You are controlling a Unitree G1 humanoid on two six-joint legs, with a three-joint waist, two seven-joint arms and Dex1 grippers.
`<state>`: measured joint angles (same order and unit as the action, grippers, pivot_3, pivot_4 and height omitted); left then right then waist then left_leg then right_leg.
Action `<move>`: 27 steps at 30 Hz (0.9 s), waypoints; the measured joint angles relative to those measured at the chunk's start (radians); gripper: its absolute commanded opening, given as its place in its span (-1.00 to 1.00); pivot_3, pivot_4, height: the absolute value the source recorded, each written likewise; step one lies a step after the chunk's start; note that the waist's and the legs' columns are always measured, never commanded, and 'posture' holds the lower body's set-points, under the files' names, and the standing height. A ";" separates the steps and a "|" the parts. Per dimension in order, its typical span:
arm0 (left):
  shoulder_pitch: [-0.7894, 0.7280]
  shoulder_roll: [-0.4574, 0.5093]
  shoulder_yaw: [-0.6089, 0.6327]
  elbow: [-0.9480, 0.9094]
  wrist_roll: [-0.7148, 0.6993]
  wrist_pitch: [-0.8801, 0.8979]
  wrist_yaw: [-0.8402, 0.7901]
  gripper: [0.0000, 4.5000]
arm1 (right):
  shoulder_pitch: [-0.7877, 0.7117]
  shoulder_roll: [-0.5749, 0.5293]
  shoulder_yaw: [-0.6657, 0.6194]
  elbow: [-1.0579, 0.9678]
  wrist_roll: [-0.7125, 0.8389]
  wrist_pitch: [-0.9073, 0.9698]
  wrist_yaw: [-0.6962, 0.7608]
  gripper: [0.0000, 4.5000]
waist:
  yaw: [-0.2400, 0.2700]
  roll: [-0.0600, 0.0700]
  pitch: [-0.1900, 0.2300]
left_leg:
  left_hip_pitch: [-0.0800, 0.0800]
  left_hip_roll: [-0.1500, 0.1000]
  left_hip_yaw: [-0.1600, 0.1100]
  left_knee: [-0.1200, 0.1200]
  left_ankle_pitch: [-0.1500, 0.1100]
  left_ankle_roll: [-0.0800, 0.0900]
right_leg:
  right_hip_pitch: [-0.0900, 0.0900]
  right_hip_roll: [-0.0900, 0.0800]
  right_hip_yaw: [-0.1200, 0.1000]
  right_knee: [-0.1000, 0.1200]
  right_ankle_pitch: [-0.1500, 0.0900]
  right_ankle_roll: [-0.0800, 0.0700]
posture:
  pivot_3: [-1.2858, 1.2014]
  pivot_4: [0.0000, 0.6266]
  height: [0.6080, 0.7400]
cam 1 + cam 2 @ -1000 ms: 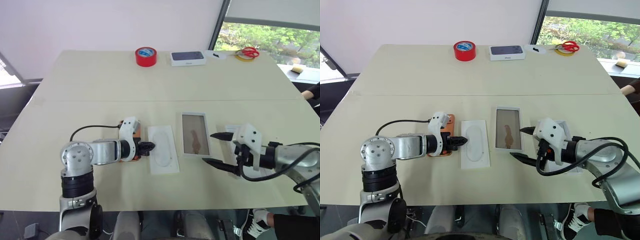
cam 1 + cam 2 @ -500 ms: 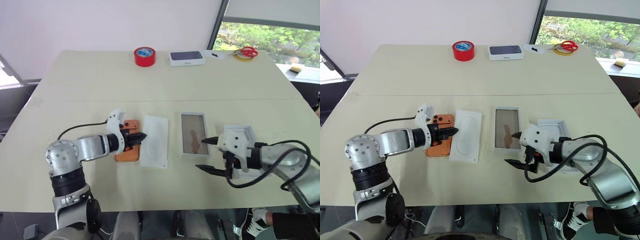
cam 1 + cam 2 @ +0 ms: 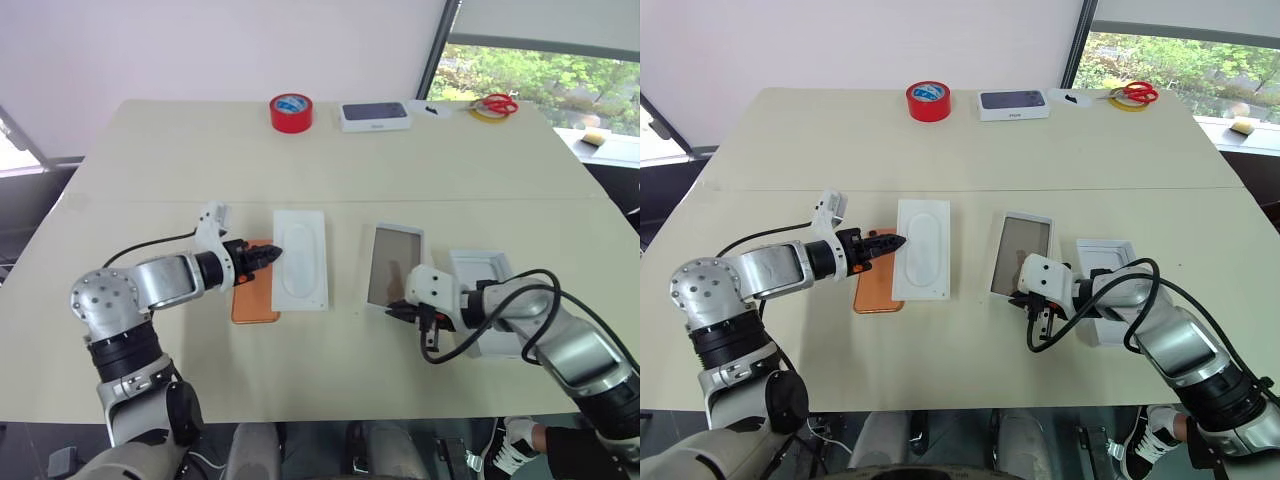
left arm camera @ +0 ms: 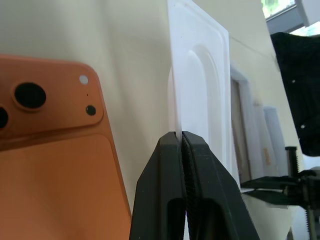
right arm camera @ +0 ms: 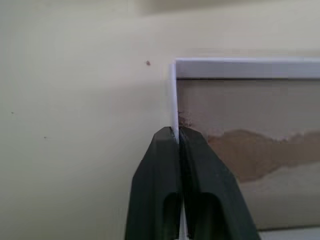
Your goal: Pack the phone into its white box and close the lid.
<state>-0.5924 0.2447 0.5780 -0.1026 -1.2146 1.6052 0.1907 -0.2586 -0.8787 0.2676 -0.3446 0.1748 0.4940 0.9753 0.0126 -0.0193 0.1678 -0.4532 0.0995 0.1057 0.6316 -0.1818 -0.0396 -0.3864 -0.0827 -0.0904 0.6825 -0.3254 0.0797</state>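
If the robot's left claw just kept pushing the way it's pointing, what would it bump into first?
The left gripper is already shut on the edge of the thin white card, so that comes first. Beyond it the line runs toward the white box, though depth is hard to judge.

My table [image 3: 150, 170] carries tape [image 3: 292, 112] and a dark-topped box [image 3: 375, 116] at twelve o'clock, scissors [image 3: 497, 104] at one, phone [image 3: 255, 298] at nine, lid [image 3: 487, 290] at three.

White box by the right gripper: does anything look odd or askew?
Yes. The white box sits skewed, not square with the lid beside it. The right gripper is pinched shut on its rim, and its grey-brown inner face has a torn-looking browner patch.
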 measured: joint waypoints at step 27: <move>-0.088 -0.135 -0.014 0.083 -0.009 -0.028 0.082 -1.00 | -0.086 0.120 -0.081 -0.057 -0.001 0.040 0.018 0.78 | 0.002 -0.002 0.001 | -0.001 -0.001 0.001 0.000 0.002 -0.003 | 0.000 -0.001 0.000 0.000 0.000 0.000 | 0.03 -0.52 0.85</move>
<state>-0.6804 0.1100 0.5637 -0.0193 -1.2240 1.5777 0.2725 -0.3450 -0.7591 0.1864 -0.4012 0.1743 0.5335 0.9934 0.0147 -0.0217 0.1686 -0.4539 0.0988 0.1069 0.6318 -0.1800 -0.0427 -0.3862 -0.0834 -0.0906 0.6823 -0.3253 0.0798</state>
